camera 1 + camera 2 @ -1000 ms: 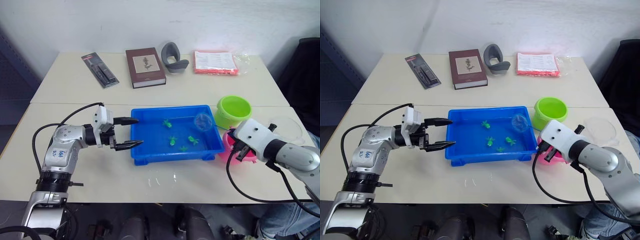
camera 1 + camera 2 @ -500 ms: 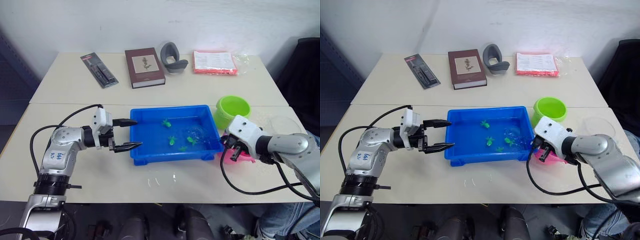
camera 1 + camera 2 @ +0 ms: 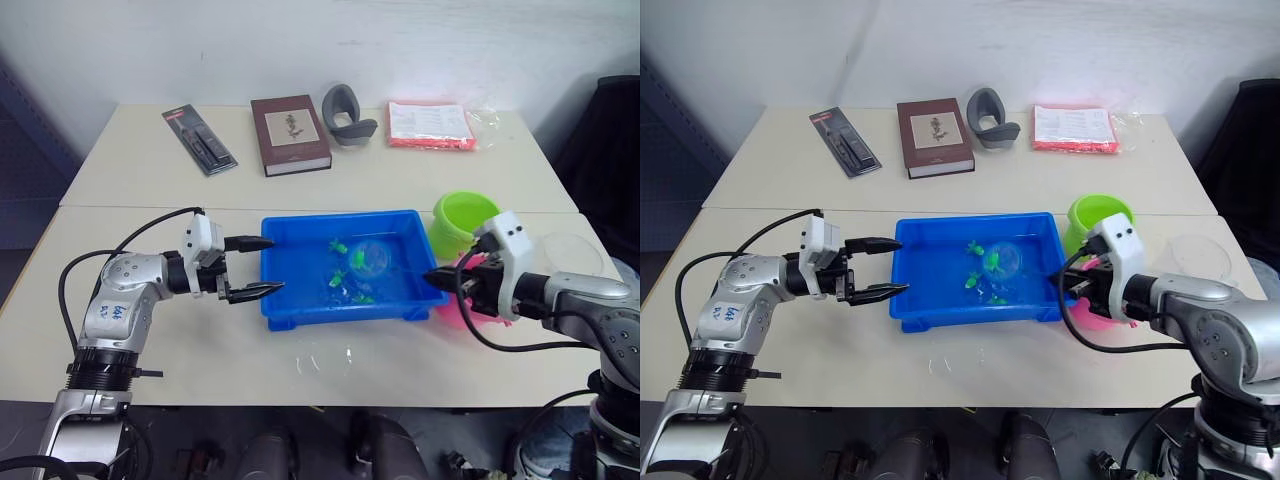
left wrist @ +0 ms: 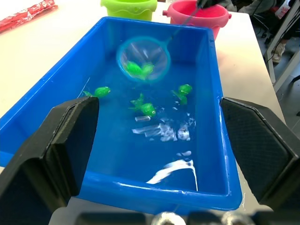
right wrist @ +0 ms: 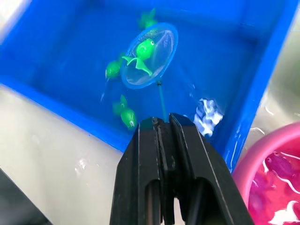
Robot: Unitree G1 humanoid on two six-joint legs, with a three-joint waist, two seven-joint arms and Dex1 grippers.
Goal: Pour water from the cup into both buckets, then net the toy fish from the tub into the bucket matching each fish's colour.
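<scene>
The blue tub [image 3: 300,300] holds water and several green toy fish [image 4: 146,109]. The net's blue hoop [image 3: 373,256] sits low over the tub's middle with one green fish [image 5: 143,49] inside it. My right gripper [image 3: 437,277] is shut on the net's thin handle at the tub's right end. The pink bucket [image 3: 470,310] shows partly behind that gripper, with pink fish [image 5: 281,164] in its water. The green bucket [image 3: 466,222] stands just behind it. The clear cup [image 3: 575,250] rests at the far right. My left gripper [image 3: 262,268] is open at the tub's left end.
Along the table's far side lie a black packet [image 3: 200,140], a brown book [image 3: 290,133], a grey curved object [image 3: 345,115] and a red packet [image 3: 430,123]. Spilled water [image 3: 325,358] glistens on the table in front of the tub.
My right gripper turned and carried the net from the tub's far right corner to the tub's middle, and a green fish now lies in the hoop. The left arm stayed put.
</scene>
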